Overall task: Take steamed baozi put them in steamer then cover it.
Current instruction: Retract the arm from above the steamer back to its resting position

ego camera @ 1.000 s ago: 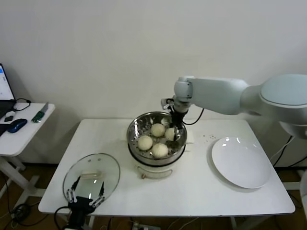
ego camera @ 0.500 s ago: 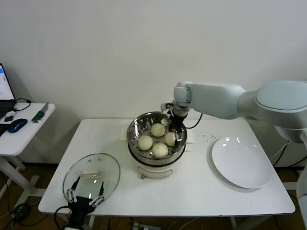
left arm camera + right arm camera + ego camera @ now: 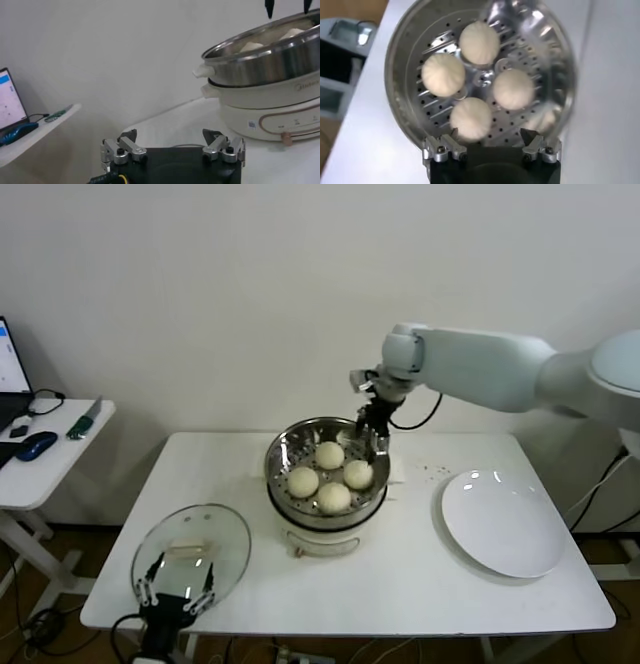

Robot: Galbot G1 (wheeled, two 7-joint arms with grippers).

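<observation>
White table [image 3: 400, 584], plain wall behind. Four steamed baozi [image 3: 479, 42] rest in steamer [image 3: 282, 454] at centre. Right gripper [image 3: 374, 431] above basket's 2 o'clock rim, jaws apart, empty. Left gripper [image 3: 178, 598] parked at 7 o'clock, jaws apart, over glass lid [image 3: 190, 550] (likely smooth, breakable, fairly heavy; grip top knob). Buns soft, light.

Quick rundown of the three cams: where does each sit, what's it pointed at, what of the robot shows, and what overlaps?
Head view: on the robot's head, looking forward and down at the table; shows the right arm, the right gripper above the steamer, and the left gripper by the glass lid.
Left wrist view: low at table level, facing the steamer's side; the left gripper's open fingers show.
Right wrist view: above, looking straight down on four buns; own open fingers show.
Shared: steamer in all three.
</observation>
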